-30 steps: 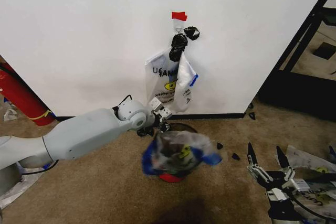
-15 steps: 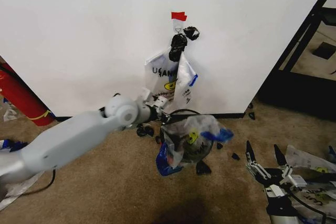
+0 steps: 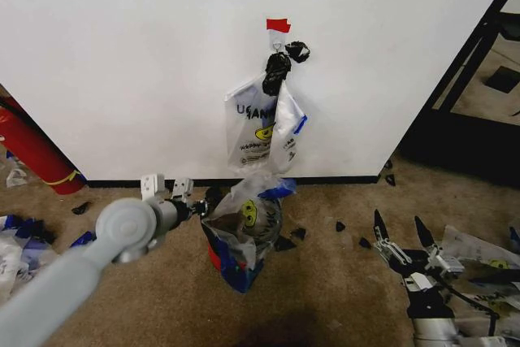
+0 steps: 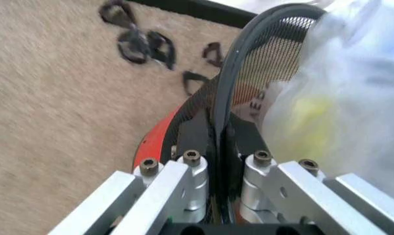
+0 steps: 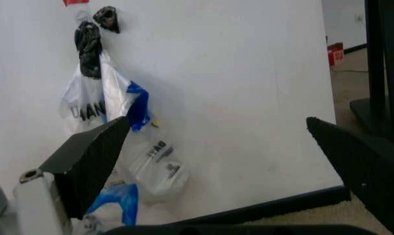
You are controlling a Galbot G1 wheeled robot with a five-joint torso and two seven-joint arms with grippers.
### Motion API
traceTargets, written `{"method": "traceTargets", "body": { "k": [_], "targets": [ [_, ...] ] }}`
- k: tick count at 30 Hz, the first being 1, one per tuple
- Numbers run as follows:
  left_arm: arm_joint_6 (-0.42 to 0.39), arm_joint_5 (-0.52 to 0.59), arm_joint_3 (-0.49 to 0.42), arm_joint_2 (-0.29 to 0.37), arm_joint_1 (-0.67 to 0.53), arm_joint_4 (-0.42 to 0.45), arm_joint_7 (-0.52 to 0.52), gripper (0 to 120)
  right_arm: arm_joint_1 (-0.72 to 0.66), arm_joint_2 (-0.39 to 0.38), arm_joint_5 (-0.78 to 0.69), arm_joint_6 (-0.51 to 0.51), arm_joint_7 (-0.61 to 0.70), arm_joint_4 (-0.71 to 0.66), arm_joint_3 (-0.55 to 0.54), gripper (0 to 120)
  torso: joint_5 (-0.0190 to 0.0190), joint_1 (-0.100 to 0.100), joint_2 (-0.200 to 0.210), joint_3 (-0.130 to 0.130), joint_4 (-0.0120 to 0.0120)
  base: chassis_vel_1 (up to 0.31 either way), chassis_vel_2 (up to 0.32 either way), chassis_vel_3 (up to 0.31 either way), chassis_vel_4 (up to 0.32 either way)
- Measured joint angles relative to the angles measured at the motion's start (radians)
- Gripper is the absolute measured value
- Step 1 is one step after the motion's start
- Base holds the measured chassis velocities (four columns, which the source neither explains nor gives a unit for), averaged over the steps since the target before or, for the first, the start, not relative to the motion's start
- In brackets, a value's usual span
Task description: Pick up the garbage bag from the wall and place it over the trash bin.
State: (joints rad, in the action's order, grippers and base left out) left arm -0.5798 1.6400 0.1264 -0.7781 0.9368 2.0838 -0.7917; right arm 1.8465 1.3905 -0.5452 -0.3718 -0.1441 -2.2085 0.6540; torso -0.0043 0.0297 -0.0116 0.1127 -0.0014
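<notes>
The bin is being dragged away from the wall, with a bag already on it.

The trash bin is clamped at its rim by the left gripper and is tipped over, closer to the robot's left than half a second ago. A bag is draped over it. Another garbage bag is left hanging on the wall. The right gripper is held spread open, well above the carpet.

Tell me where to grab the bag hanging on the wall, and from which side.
Pinch the garbage bag at its bunched neck just under the black clump, coming from the front. It hangs flat against the wall, so that narrow bunch probably offers the firmest hold.
</notes>
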Motion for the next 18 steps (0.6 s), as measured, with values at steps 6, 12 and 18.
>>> {"method": "traceTargets", "body": {
  "k": [6,12,18],
  "targets": [
    [0.112,-0.092,0.018,-0.089,0.094,0.019,-0.005,3,0.014,-0.013,0.017,0.005,0.012,-0.010,-0.005,100,0.0006,0.000,0.000,0.000,0.0003,0.000,0.000,0.000,0.000],
    [0.155,-0.150,0.015,-0.150,0.119,-0.016,0.003,3,0.034,-0.013,0.025,0.003,0.020,-0.014,-0.005,100,0.0003,0.000,0.000,0.000,0.0002,0.000,0.000,0.000,0.000],
    [0.164,-0.183,0.020,-0.188,0.156,-0.027,0.014,3,0.037,-0.012,0.028,0.002,0.026,-0.017,-0.005,100,0.0004,0.000,0.000,0.000,0.0003,0.000,0.000,0.000,0.000]
  ]
}}
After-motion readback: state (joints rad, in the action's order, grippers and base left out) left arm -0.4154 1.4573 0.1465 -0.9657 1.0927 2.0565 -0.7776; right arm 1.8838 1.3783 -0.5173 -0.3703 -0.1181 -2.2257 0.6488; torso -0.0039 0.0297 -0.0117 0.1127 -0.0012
